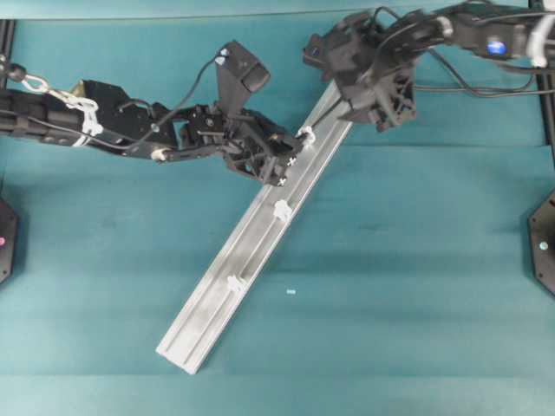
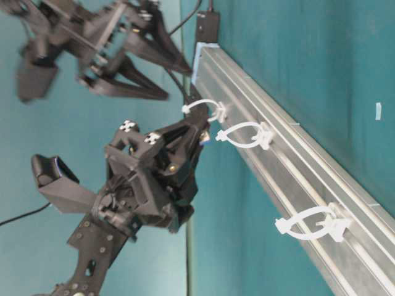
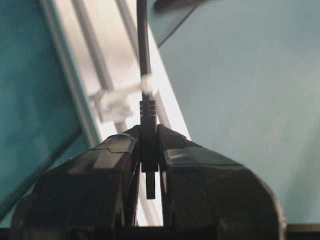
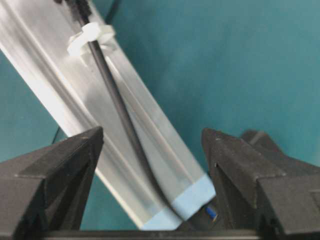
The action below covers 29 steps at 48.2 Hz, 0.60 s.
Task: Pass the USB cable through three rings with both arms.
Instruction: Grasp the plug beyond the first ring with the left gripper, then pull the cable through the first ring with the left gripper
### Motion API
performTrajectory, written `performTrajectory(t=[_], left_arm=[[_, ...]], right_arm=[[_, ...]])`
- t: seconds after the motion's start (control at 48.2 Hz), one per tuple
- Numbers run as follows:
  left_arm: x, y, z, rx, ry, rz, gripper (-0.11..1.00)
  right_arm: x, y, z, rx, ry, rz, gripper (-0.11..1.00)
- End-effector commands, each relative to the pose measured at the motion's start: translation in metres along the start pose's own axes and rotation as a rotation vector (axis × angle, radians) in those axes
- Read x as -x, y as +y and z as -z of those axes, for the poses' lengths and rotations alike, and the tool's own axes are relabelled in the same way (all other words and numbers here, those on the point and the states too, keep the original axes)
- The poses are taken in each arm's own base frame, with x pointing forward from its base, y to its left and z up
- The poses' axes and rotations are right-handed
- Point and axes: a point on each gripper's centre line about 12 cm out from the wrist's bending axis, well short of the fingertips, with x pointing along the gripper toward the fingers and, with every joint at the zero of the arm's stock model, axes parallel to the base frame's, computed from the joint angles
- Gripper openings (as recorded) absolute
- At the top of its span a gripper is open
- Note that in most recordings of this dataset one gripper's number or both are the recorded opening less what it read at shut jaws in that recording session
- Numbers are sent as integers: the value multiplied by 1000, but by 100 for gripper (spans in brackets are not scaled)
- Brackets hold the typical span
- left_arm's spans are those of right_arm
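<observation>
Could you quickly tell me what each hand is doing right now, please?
Left hand: closed on the USB cable, at its plug.
Right hand: open, holding nothing.

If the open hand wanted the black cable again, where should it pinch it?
Probably the bare cable lying along the rail, between the first ring and the blue-taped end. It is thin and runs lengthwise, so the right gripper should come from above, fingers straddling it crosswise.

Teal table [image 1: 416, 260] bearing one rail

A long silver aluminium rail [image 1: 227, 290] lies diagonally across the teal surface, white ring clips [image 1: 282, 209] spaced along it; a tiny pale scrap [image 1: 290, 293] lies just beside it.
</observation>
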Motion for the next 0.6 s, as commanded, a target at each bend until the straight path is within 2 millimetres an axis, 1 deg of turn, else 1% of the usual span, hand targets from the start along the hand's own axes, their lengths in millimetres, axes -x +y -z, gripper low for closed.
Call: performTrajectory(t=[0.0,0.166,0.374,0.457,0.581], left_arm=[[8,-8,-5,3,-2,11,9],[13,-17,-4,60,3,25,9],[22,-27,-6,142,-5,51,9],[25,-33,-5,147,-2,64,9],[27,-41,0,171,8,80,9]], right_arm=[[5,8,-8,-7,-16,13,84],[0,27,-24,42,-33,-15,84],[-5,36,-49,89,-75,28,84],[-7,37,-56,101,-85,33,84],[-8,44,-64,124,-97,25,84]])
